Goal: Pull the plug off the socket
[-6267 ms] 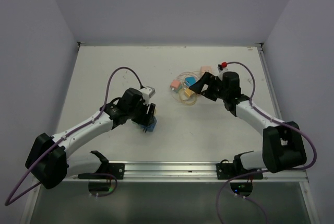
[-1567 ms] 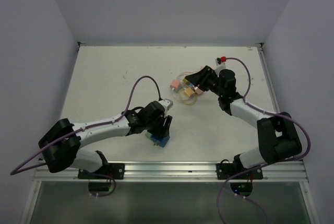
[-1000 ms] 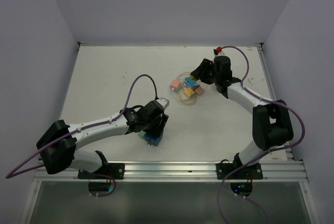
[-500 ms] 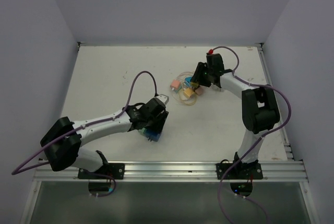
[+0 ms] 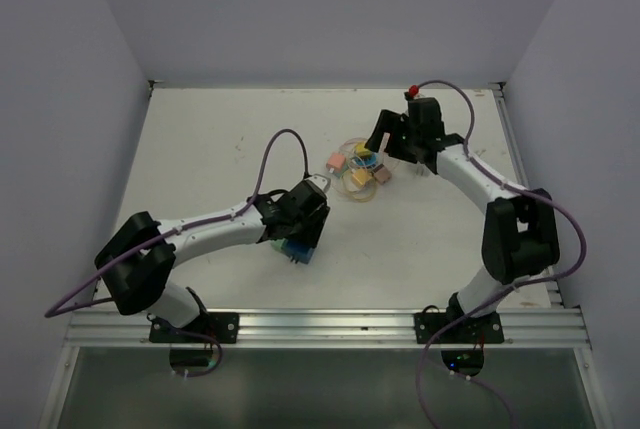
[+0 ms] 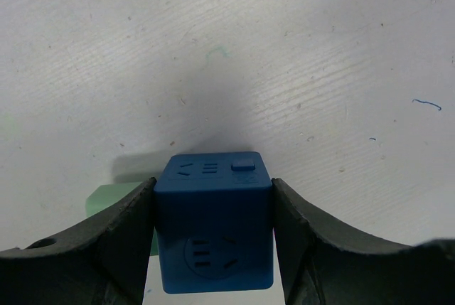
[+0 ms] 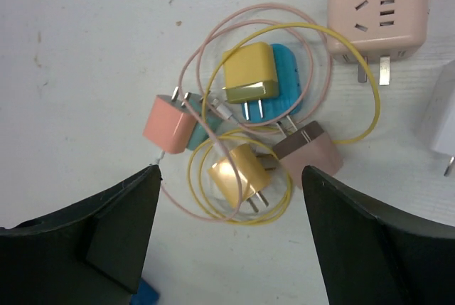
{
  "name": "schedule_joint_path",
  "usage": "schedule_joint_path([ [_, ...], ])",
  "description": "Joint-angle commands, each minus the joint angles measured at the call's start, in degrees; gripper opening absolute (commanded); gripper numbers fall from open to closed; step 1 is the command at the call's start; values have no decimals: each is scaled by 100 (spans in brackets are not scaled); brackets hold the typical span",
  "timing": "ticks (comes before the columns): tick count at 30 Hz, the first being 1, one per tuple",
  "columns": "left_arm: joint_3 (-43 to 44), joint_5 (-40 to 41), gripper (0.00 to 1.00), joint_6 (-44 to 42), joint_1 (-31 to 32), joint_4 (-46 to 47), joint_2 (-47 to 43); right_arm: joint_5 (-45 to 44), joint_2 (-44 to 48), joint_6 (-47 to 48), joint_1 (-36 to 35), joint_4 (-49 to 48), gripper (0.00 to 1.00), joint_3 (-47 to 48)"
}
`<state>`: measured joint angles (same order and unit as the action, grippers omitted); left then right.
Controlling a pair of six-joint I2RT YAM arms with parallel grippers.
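My left gripper (image 6: pixel 213 198) is shut on a blue cube socket (image 6: pixel 213 223) and holds it low over the table; the top view shows the gripper (image 5: pixel 300 232) and the cube (image 5: pixel 297 249). A pale green piece (image 6: pixel 106 198) shows at the cube's left side, mostly hidden behind my left finger; I cannot tell if it is plugged in. My right gripper (image 7: pixel 231 170) is open and empty, hovering above a pile of plugs (image 5: pixel 358 171) at the table's middle back; the top view also shows it (image 5: pixel 385 144).
The pile holds a yellow plug (image 7: pixel 249 74), a teal plug (image 7: pixel 288 77), a salmon plug (image 7: pixel 170 121), a gold plug (image 7: pixel 234 170) and a brown-pink plug (image 7: pixel 309 152), looped with yellow and pink cables. A pink cube socket (image 7: pixel 378 10) and a white plug (image 7: pixel 441 116) lie beside them.
My left arm brought the blue cube right and nearer, then held it with small shifts. My right arm swung back and turned over the plug pile, its jaws closing and then opening again.
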<state>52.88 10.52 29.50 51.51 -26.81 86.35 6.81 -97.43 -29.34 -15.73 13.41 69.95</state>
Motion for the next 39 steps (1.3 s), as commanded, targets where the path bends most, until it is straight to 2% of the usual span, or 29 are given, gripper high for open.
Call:
schedule_joint_path([
  [1,354,178,18,100,-27,299,40,31,1066,131,-18,-145,84,-367],
  [4,433,266,27,135,-27,325,172,49,1724,61,-10,-303,85,-1051],
  [9,635,406,30,232,-27,360,532,312,2587,25,-27,-480,86,-1782],
  [12,732,477,36,293,-26,360,690,453,3062,60,-44,-497,86,-2187],
  [16,837,459,54,381,-27,404,840,620,3528,104,-97,-497,88,-2687],
  [17,899,451,64,416,-18,404,866,646,3668,122,-115,-462,89,-2741],
  [20,1057,459,78,487,-18,352,840,734,3845,104,-237,-444,90,-2934],
  [24,1320,643,92,505,-18,150,682,673,4082,87,-501,-444,91,-3093],
  [27,1549,854,97,487,-35,-43,498,515,4100,130,-826,-453,92,-3154],
  [31,1664,908,100,382,-228,-176,33,392,3943,166,-1449,-594,93,-3207],
  [39,1111,670,100,-145,-1704,-395,-1110,260,3284,929,-2197,-427,94,-2751],
])
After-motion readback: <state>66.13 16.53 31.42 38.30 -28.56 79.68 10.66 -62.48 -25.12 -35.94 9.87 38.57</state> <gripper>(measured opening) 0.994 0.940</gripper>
